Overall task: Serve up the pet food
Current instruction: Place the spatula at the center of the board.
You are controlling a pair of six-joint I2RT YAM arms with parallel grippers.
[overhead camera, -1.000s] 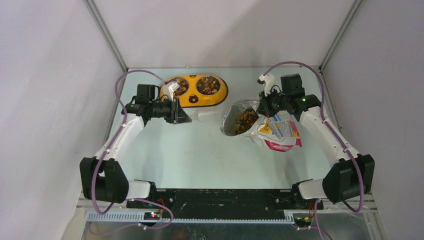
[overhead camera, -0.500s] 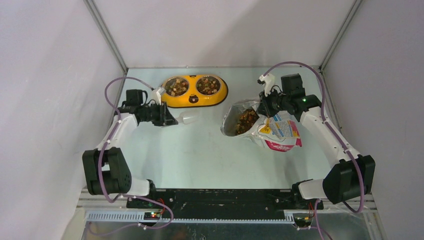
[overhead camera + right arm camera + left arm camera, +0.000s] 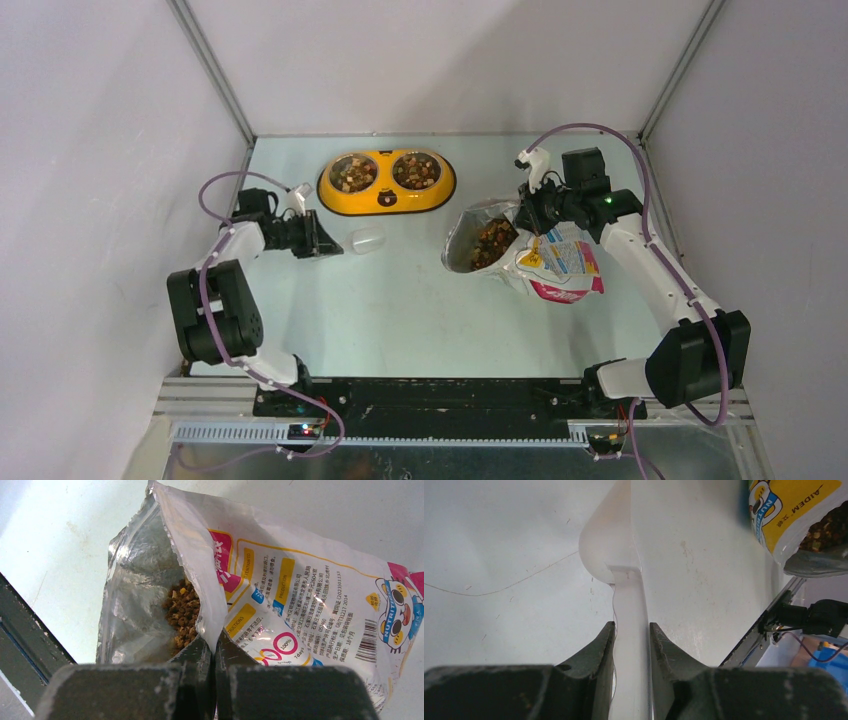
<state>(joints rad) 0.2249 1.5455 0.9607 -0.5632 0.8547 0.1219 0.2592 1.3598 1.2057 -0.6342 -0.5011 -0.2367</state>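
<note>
Pet food (image 3: 488, 241) fills the open mouth of the glossy yellow-white-pink bag (image 3: 560, 262) lying at the right of the table; more pet food (image 3: 352, 174) sits in both wells of the yellow feeder (image 3: 387, 198). My right gripper (image 3: 215, 641) is shut on the bag's upper edge (image 3: 207, 600), holding it open. My left gripper (image 3: 631, 630) is shut on the handle of the translucent scoop (image 3: 614, 545), whose bowl (image 3: 366, 241) hangs low over the table, left of centre and apart from the feeder. The scoop looks empty.
Grey walls close in the table on the left, back and right. The feeder stands at the back centre. A black rail (image 3: 440, 395) with the arm bases runs along the near edge.
My left arm has drawn back from the feeder toward the left and nearer, carrying the scoop down and away. The right arm and the bag have not moved.
</note>
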